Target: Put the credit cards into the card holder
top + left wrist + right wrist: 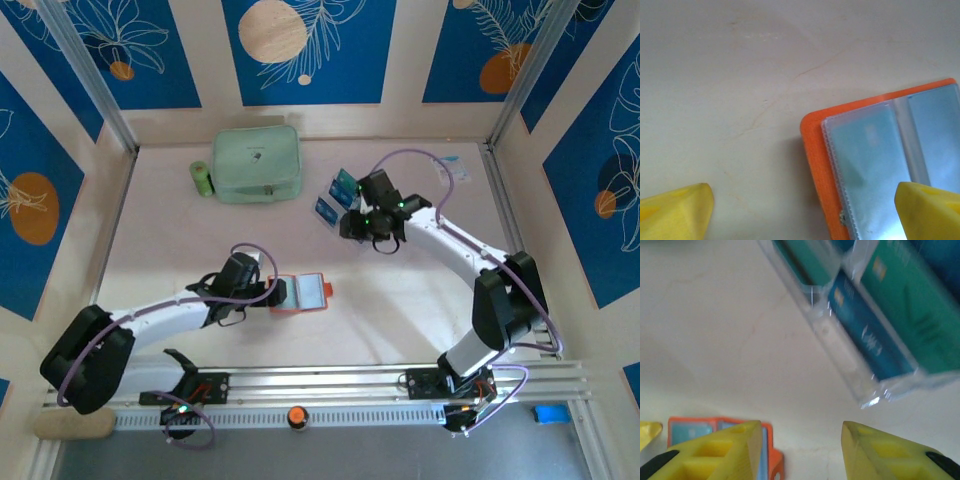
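Credit cards [860, 335] sit, seemingly, inside clear rack [840, 365].

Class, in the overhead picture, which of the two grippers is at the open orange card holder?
The left gripper: open, it straddles one edge of the card holder. The right gripper hovers farther back, beside the racked credit cards.

From your right pincer [350, 222], a clear acrylic rack [836, 347] stands just ahead. A mint-green zip pouch [257, 165] lies farther back and left, with a small green roll [201, 178] just beside it. A white-and-blue leaflet [452, 166] lies back right.
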`<state>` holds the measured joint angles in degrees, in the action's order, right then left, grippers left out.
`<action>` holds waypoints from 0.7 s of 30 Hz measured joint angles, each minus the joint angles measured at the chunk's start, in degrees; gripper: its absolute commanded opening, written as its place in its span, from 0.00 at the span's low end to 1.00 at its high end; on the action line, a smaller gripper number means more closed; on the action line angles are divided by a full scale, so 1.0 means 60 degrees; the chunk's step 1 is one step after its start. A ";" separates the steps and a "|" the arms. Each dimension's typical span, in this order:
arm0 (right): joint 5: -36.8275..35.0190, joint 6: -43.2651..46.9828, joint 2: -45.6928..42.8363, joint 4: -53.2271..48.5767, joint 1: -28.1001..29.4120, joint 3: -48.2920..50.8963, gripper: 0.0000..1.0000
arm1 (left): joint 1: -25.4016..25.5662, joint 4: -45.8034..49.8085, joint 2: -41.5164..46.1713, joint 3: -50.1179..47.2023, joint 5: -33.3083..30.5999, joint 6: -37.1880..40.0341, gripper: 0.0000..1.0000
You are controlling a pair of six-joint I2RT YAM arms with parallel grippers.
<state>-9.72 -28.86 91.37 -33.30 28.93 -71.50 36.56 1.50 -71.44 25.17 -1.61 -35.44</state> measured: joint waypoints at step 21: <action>-0.2142 0.2637 0.3406 -0.1963 -0.0055 -0.3242 0.33 | 0.0022 0.0102 -0.0186 0.0138 -0.0164 0.0004 0.94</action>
<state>-22.57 -13.04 111.81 -45.08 28.60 -90.96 36.69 2.11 -72.55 26.00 -2.59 -35.42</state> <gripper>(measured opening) 0.330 0.942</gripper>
